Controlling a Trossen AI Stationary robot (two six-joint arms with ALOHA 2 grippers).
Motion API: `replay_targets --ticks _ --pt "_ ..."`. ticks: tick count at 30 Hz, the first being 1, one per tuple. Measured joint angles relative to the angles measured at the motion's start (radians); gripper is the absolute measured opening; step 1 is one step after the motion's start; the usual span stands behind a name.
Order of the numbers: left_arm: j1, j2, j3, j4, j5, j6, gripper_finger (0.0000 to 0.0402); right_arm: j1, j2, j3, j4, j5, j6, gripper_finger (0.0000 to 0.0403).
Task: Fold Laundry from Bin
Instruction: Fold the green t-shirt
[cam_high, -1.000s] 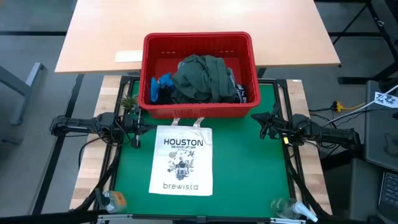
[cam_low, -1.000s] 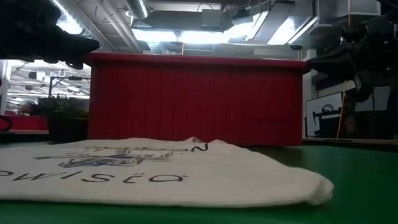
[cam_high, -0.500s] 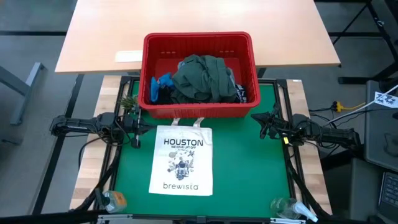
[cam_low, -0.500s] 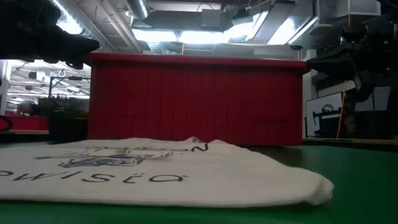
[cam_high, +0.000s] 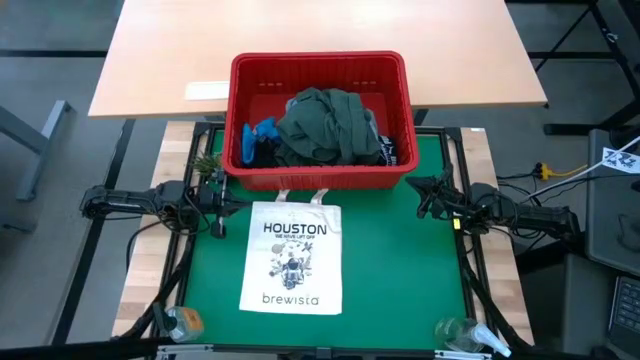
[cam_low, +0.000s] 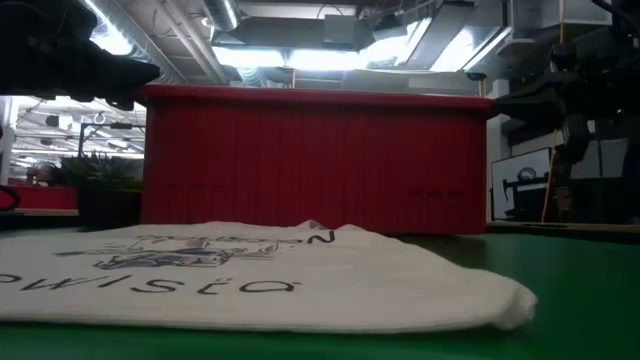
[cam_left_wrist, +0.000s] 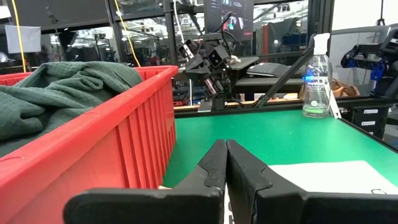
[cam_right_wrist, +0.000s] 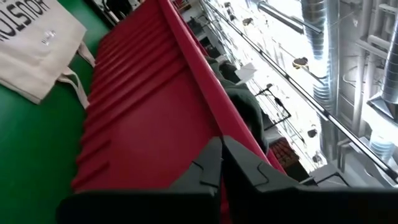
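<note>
- my left pincer (cam_high: 221, 203) hangs by the near left corner of the red basket (cam_high: 318, 178), fingers pressed tight together with nothing between them; in my left wrist view the two dark fingers (cam_left_wrist: 214, 163) touch along their length, the basket wall just beside them.
- my right pincer (cam_high: 422, 197) hangs by the basket's near right corner, also closed and empty; its own view shows the fingers (cam_right_wrist: 208, 168) meeting in front of the ribbed red wall.
- the laundry sits in the basket at the far end of the green mat (cam_high: 400, 270): a dark green garment (cam_high: 325, 125) heaped on top, a bright blue piece (cam_high: 256, 138) at the left side, a dark one (cam_high: 388, 150) at the right.
- a white tote bag (cam_high: 293, 256) lies flat on the mat, just in front of the basket, between my two arms.
- a spray bottle (cam_left_wrist: 316, 78) stands at the mat's edge.
</note>
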Motion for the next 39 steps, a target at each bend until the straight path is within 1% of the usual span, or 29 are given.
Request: replay_targets --ticks 6,8,11,13,18,20,24,26,28,31,35,37,39 --pt "0.000 0.000 0.000 0.000 0.000 0.001 0.0000 0.000 0.000 0.000 -0.001 -0.055 0.009 0.0012" --pt "0.000 0.000 0.000 0.000 0.000 0.001 0.0000 0.000 0.000 0.000 -0.004 -0.128 0.083 0.0012" --pt "0.000 0.000 0.000 0.000 0.000 0.001 0.0000 0.000 0.000 0.000 -0.010 -0.297 0.254 0.0012" --pt "0.000 0.000 0.000 0.000 0.000 0.001 0.0000 0.000 0.000 0.000 -0.003 -0.382 0.328 0.0012" --pt "0.000 0.000 0.000 0.000 0.000 0.001 0.0000 0.000 0.000 0.000 0.027 -0.472 0.457 0.0012" --pt "0.000 0.000 0.000 0.000 0.000 0.002 0.0000 0.000 0.000 0.000 0.066 -0.492 0.478 0.0012" --pt "0.000 0.000 0.000 0.000 0.000 0.002 0.0000 0.000 0.000 0.000 0.228 -0.477 0.483 0.0012" --pt "0.000 0.000 0.000 0.000 0.000 0.002 0.0000 0.000 0.000 0.000 0.309 -0.440 0.520 0.0016" --pt "0.000 0.000 0.000 0.001 0.000 -0.001 0.0000 0.000 0.000 0.013 0.336 -0.394 0.574 0.0028" --pt "0.000 0.000 0.000 0.001 0.000 -0.016 0.0000 0.000 0.002 0.052 0.312 -0.343 0.604 0.0068" --pt "0.000 0.000 0.000 0.001 0.000 -0.027 0.0000 0.000 0.039 0.102 0.300 -0.280 0.606 0.0143" --pt "0.000 0.000 0.000 0.002 0.000 -0.028 0.0000 0.000 0.072 0.135 0.299 -0.222 0.604 0.0180" --pt "0.000 0.000 0.000 0.002 0.000 -0.028 0.0000 0.000 0.121 0.176 0.302 -0.137 0.597 0.0211"
